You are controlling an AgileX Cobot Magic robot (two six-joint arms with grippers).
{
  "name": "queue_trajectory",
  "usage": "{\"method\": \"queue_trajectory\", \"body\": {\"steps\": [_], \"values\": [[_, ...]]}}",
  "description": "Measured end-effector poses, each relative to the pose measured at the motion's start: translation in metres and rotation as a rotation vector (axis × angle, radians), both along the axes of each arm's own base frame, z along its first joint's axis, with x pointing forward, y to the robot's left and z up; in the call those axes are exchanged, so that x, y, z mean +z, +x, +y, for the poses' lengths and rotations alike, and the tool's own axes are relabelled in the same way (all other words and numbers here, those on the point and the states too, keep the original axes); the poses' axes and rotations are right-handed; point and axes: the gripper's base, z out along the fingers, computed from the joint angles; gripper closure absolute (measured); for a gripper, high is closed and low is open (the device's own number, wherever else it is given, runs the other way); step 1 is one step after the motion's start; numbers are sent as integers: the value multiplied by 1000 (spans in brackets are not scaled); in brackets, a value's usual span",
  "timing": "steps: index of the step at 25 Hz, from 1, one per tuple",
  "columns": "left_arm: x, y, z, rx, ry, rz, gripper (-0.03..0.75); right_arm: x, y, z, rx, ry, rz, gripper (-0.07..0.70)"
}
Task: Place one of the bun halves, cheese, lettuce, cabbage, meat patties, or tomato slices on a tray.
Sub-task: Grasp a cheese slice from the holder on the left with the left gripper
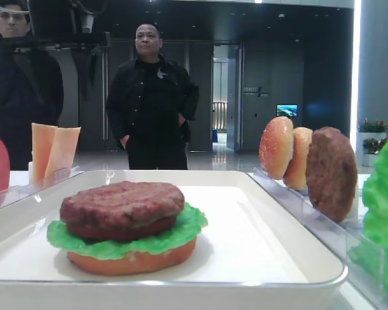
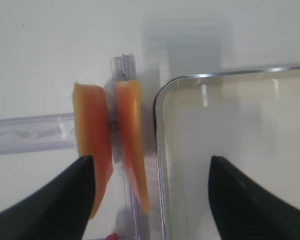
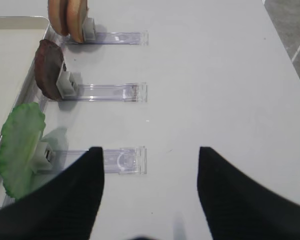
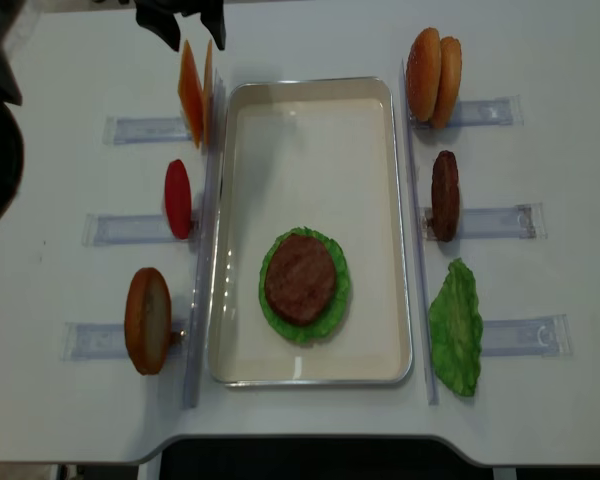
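Two cheese [image 2: 110, 145] slices upright in holder left of tray [image 4: 310, 370]; bun-lettuce-patty stack [image 4: 303, 280] on tray

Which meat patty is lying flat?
The patty on the lettuce in the tray. The other patty stands on edge in its holder.

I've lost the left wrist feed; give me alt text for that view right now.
Two upright orange cheese slices stand in a clear holder rail on the white table, just left of the white tray's rounded corner. The left gripper is open above them: one dark finger overlaps the left slice at bottom left, the other hangs over the bare tray.
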Motion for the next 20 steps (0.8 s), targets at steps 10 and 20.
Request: {"method": "queue_trajectory", "body": {"steps": [10,20], "values": [[-5,1,-3,-2,29,2,177,0,0,0,0,0,0,234],[-10,2,-3,11,35,10,177,0,0,0,0,0,0,234]]}}
